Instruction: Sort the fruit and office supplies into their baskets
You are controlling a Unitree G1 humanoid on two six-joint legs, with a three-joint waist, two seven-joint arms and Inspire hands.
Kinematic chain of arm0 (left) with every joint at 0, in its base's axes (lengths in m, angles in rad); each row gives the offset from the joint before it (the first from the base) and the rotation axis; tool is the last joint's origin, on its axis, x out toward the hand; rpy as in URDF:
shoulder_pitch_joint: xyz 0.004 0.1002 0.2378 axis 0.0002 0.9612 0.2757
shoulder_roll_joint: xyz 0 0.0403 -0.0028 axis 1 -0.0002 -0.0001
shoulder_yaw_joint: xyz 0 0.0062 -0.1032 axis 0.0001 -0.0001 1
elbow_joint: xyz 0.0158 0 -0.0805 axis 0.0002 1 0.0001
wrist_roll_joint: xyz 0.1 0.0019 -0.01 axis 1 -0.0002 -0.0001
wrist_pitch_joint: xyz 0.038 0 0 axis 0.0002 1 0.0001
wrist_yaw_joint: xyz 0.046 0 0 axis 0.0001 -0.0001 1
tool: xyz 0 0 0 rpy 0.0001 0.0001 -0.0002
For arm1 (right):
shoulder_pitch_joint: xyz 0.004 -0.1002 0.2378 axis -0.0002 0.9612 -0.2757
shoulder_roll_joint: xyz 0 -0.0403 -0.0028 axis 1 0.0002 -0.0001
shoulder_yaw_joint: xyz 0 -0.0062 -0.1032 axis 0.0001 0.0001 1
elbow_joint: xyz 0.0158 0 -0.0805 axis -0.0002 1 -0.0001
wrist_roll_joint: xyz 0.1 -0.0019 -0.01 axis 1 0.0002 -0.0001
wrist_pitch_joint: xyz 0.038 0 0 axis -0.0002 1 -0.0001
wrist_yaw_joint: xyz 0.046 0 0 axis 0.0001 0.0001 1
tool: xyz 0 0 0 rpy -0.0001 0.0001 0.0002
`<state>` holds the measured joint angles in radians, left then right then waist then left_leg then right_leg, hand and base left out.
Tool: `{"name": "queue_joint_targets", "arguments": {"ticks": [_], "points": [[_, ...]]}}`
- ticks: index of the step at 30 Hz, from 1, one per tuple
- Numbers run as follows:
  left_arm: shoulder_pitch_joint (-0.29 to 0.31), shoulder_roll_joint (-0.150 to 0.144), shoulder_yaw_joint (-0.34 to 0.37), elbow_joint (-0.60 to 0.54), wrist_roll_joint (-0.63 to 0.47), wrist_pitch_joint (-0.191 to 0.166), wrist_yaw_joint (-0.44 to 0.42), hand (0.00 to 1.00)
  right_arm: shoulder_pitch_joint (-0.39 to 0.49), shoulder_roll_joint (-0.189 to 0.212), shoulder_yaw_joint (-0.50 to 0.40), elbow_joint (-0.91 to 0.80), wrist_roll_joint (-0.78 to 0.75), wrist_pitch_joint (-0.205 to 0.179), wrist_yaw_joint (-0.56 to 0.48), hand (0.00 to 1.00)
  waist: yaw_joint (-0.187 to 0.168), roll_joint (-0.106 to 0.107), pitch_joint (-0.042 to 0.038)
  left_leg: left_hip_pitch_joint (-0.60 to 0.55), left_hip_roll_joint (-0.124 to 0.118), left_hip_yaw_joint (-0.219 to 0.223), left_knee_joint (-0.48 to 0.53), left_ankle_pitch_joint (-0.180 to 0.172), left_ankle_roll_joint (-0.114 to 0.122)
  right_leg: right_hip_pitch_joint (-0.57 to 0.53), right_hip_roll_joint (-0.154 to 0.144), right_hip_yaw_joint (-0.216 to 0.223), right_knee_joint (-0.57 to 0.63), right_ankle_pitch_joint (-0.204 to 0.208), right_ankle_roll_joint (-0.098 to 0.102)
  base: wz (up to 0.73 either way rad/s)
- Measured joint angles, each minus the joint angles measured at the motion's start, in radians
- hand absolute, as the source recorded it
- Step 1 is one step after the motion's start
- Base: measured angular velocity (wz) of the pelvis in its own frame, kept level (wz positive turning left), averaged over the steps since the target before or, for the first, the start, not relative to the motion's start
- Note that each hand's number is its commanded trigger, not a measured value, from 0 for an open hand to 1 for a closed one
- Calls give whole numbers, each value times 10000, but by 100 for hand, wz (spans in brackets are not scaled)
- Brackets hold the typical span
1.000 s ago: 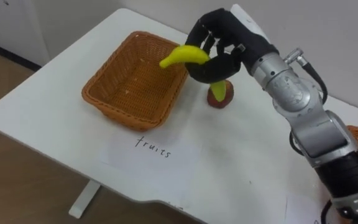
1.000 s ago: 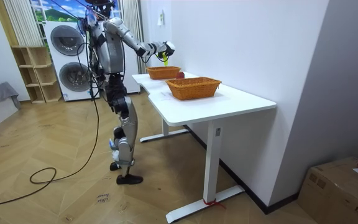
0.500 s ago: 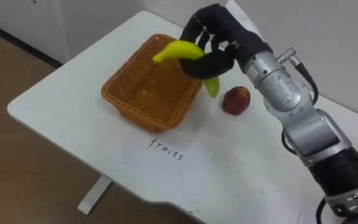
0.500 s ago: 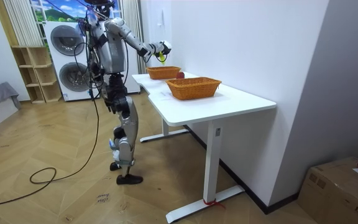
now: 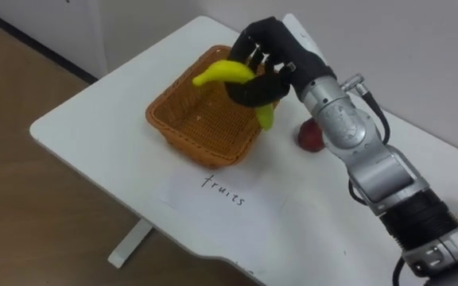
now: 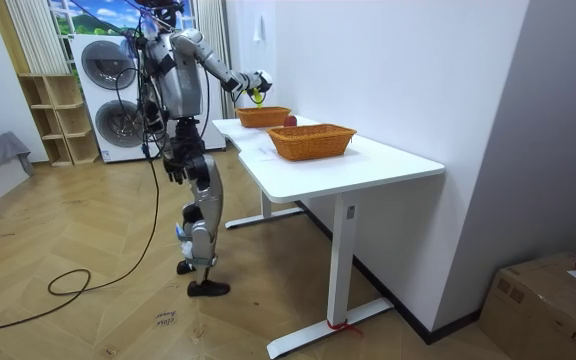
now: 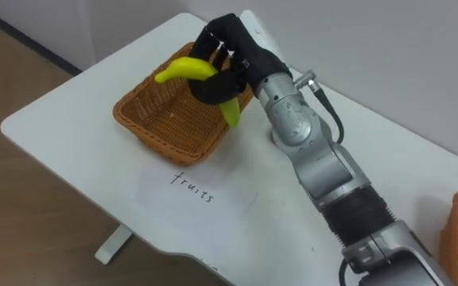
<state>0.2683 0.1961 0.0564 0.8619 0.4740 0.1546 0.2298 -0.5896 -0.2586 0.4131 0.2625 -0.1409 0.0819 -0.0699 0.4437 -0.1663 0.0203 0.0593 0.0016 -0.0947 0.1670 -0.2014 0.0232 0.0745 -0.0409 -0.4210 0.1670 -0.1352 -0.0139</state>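
Right hand (image 5: 273, 59) has its fingers curled round the banana (image 5: 223, 73) and holds it in the air. Against 1.0 s ago, hand and banana have moved left: then above the apple (image 5: 309, 137), now over the right part of the fruit basket (image 5: 183, 127), above its rim. The apple lies on the table (image 5: 94, 131) just right of the basket, partly behind the forearm. A handwritten paper label (image 5: 213, 199) lies in front of the basket. In the room view the robot stands at the table's long side.

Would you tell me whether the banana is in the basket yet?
Out: the right hand is curled round the banana, above the basket.
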Motion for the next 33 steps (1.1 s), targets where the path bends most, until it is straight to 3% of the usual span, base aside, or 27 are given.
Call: {"name": "queue_joint_targets", "arguments": {"ticks": [4, 13, 14, 15, 16, 17, 21, 33], "points": [[27, -3, -1, 0, 3, 18, -90, 0, 0, 239, 4, 0, 2, 0, -60, 100, 14, 29, 18, 29, -32, -200, 3, 0, 0, 108, -17, -59, -11, -28, 44, 14], [-19, -64, 12, -6, 4, 147, -301, 0, 0, 315, 101, 131, -262, -2, -61, 100, 286, 57, 30, 10, -156, -386, 31, 32, 54, 142, -96, -57, -7, -117, 146, 6], [-21, -64, 9, -5, 4, 148, -315, 0, -6, 340, 110, 186, -266, -8, -61, 54, 288, 57, 30, 8, -160, -400, 31, 34, 56, 142, -95, -58, -6, -117, 145, 7], [-8, -62, 8, -4, 4, 149, -393, 0, -35, 410, 151, 371, -266, -18, -61, 42, 294, 57, 30, 2, -166, -433, 33, 36, 60, 146, -91, -58, -6, -118, 146, 6], [-6, -63, 7, -3, 4, 150, -465, 0, -94, 456, 269, 591, -265, -17, -60, 7, 292, 57, 31, -9, -166, -448, 36, 36, 60, 141, -90, -57, -9, -118, 147, 5], [-6, -65, 6, -2, 4, 152, -481, 0, -123, 470, 337, 687, -265, -17, -50, 0, 291, 57, 31, -14, -166, -452, 38, 36, 60, 139, -90, -58, -10, -118, 148, 3], [26, -66, 1, -3, 4, 156, -667, 0, -191, 651, 374, 1065, -263, -23, -31, 0, 305, 62, 33, -27, -166, -470, 38, 36, 59, 132, -90, -37, -12, -126, 161, 0], [40, -67, 5, 17, 391, 156, -904, 0, -261, 661, 375, 1183, -323, -32, -31, 0, 312, 103, 58, -56, -171, -484, 32, 36, 59, 125, -80, -32, -41, -134, 173, 0]]}}
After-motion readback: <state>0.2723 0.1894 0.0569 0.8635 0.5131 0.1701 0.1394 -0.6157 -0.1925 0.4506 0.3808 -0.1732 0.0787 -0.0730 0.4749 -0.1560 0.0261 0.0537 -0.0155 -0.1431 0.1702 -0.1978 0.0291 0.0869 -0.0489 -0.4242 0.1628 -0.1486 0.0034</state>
